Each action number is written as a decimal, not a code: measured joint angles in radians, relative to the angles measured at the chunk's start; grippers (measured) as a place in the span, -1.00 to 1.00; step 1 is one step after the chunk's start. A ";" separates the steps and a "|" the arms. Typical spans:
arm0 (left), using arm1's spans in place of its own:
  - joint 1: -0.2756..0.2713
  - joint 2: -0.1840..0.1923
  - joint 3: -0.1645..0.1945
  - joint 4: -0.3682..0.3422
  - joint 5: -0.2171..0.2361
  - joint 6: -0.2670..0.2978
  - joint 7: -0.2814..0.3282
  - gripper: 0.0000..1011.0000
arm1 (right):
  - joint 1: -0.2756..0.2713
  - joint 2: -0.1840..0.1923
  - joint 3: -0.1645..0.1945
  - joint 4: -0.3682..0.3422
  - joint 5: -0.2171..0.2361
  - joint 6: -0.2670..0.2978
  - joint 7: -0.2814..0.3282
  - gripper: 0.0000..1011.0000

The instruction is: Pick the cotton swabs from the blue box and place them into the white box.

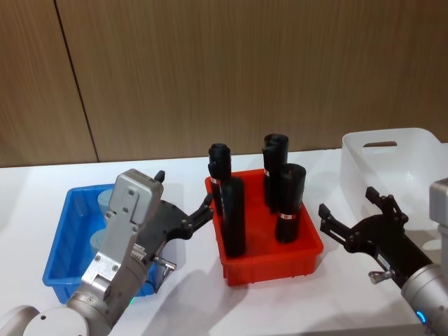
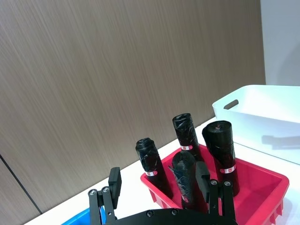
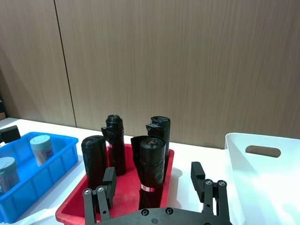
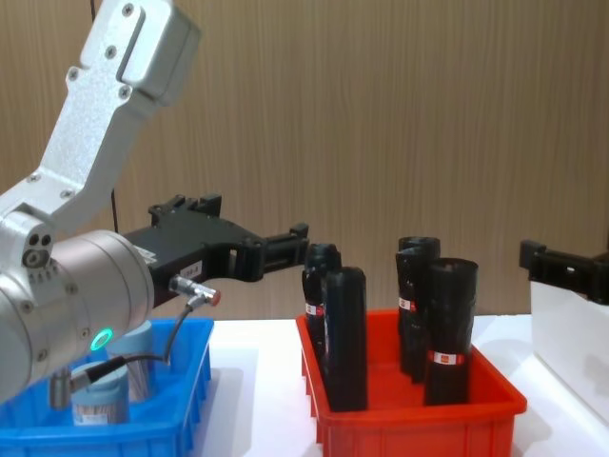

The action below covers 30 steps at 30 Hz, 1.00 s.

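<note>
Site: a white table (image 1: 189,308) set against a wood-panelled wall (image 1: 210,70). A red bin (image 1: 273,269) stands at the middle of the table and holds several tall black cylinders (image 1: 233,217), all upright.

Blue box (image 1: 56,245): to the left of the red bin, close beside it but not touching.

Cotton swabs (image 3: 40,147): at least two lidded jars stand upright inside the blue box. One is toward the wall side and one nearer the robot. In the head view the left arm covers most of them.

White box (image 1: 413,161): to the right of the red bin, with a strip of bare table between them. No jar can be seen in the part of its inside that shows.

Left gripper (image 1: 183,190): it hovers over the end of the blue box nearest the red bin, and its fingers point toward the red bin. The fingers are spread wide and hold nothing. One tip reaches almost to the red bin's left side. In the chest view the jars sit below and behind the fingers, under the wrist on the side away from the red bin. There is no contact between the fingers and the jars.

Right gripper (image 1: 346,201): it hovers above the table to the right of the red bin, in front of the white box. Its fingers are parted wide, are empty, and touch neither container.
</note>
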 joint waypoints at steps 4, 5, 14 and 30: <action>0.000 0.000 0.000 0.000 0.000 0.000 0.000 0.99 | 0.000 0.000 0.000 0.000 0.000 0.000 0.000 0.98; 0.000 0.000 0.000 0.000 0.000 0.000 0.000 0.99 | 0.000 0.000 0.000 0.000 0.000 0.000 0.000 0.98; 0.000 0.000 0.000 0.000 0.000 0.000 0.000 0.99 | 0.000 0.000 0.000 0.000 0.000 0.000 0.000 0.98; 0.000 0.000 0.000 0.000 0.000 0.000 0.000 0.99 | 0.000 0.000 0.000 0.000 0.000 0.000 0.000 0.98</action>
